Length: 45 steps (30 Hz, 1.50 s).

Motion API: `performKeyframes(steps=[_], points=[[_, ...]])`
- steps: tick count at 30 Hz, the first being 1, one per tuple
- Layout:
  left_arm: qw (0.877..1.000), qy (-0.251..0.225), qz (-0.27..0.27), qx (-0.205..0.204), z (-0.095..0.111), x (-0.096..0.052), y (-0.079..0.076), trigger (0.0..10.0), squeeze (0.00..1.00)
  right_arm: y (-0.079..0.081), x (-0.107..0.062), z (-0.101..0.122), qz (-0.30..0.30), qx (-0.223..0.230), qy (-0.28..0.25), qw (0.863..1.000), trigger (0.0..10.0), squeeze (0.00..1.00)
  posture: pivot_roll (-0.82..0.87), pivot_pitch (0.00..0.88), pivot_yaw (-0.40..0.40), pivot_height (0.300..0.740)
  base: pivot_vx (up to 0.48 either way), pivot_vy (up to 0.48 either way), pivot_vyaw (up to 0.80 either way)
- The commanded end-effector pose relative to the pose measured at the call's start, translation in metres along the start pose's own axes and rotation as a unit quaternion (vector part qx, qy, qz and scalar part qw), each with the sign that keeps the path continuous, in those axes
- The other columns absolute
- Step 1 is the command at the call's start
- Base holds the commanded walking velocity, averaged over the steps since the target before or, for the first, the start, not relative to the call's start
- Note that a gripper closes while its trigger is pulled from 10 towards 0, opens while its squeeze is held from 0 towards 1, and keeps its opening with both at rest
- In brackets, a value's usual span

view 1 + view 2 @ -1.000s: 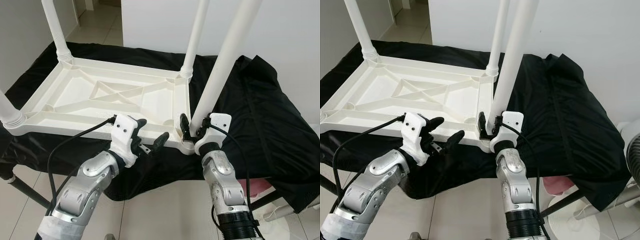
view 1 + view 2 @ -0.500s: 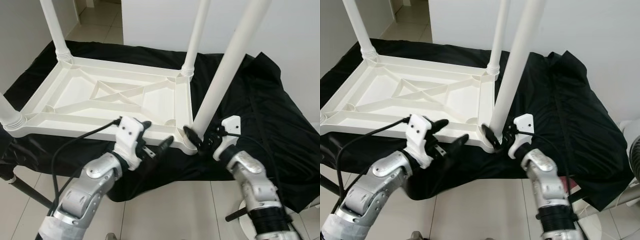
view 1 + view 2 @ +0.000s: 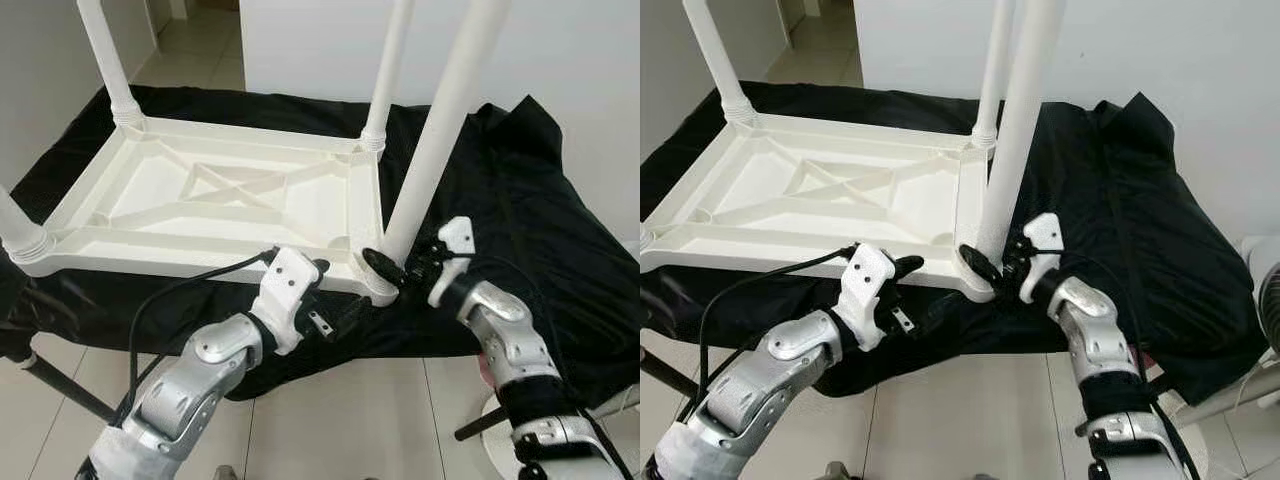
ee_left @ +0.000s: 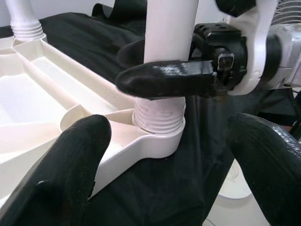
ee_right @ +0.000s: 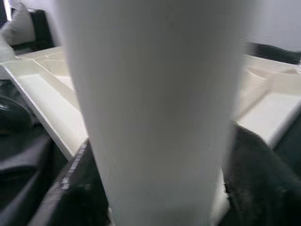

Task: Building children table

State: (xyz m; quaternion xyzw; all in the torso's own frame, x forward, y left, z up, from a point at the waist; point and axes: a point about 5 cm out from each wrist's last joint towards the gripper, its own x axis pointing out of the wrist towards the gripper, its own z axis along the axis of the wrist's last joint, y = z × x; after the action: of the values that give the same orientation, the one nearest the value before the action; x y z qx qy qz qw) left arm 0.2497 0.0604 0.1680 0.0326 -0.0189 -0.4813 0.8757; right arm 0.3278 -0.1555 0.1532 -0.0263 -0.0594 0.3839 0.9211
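A white plastic children's table lies upside down on a black cloth. Its near right leg stands in the corner socket, leaning slightly right. My right gripper is shut on the base of that leg, with one black finger lying across its front. My left gripper is open just in front of the same corner, with its fingers spread wide on either side of the socket and holding nothing. Up close, the leg sits between the right fingers.
Three more legs stand upright: far left, far right and near left. The black cloth hangs over the support's edges. White floor tiles lie below, a fan stands at the right, and a white wall is behind.
My left gripper has moved right and slightly back to the near right corner. My right forearm has swung out to the right while the gripper stayed on the leg.
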Motion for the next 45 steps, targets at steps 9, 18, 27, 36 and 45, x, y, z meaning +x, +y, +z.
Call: performKeyframes(steps=[9, 18, 27, 36, 45], points=[[0.995, 0.008, -0.1, 0.016, -0.003, 0.001, -0.011, 10.0, 0.0, -0.002, -0.002, -0.006, 0.001, 0.003, 0.008, 1.0, 2.8, 0.0, -0.02, 0.044, -0.047, 0.74, 0.0, 0.0, 0.0], [0.996, 0.002, -0.092, 0.02, -0.004, 0.006, -0.01, 10.0, 0.0, 0.013, -0.003, -0.001, -0.082, -0.007, -0.009, 0.997, 10.0, 0.0, -0.04, 0.038, -0.062, 0.74, 0.0, 0.0, 0.0], [0.997, 0.001, -0.076, 0.026, -0.003, 0.005, -0.004, 10.0, 0.0, 0.055, 0.003, -0.024, -0.266, 0.059, 0.002, 0.962, 10.0, 0.0, -0.03, 0.033, -0.063, 0.74, 0.0, 0.0, 0.0], [0.997, -0.002, -0.069, 0.017, -0.001, 0.004, 0.001, 10.0, 0.0, 0.069, 0.011, -0.016, -0.265, 0.064, -0.017, 0.962, 10.0, 0.0, -0.01, 0.035, -0.05, 0.74, 0.0, 0.0, 0.0], [0.999, 0.007, -0.049, 0.013, -0.002, 0.001, 0.007, 10.0, 0.0, 0.064, 0.007, -0.01, -0.26, 0.076, -0.038, 0.962, 10.0, 1.0, -0.01, 0.041, -0.046, 0.74, 0.0, 0.0, 0.0]])
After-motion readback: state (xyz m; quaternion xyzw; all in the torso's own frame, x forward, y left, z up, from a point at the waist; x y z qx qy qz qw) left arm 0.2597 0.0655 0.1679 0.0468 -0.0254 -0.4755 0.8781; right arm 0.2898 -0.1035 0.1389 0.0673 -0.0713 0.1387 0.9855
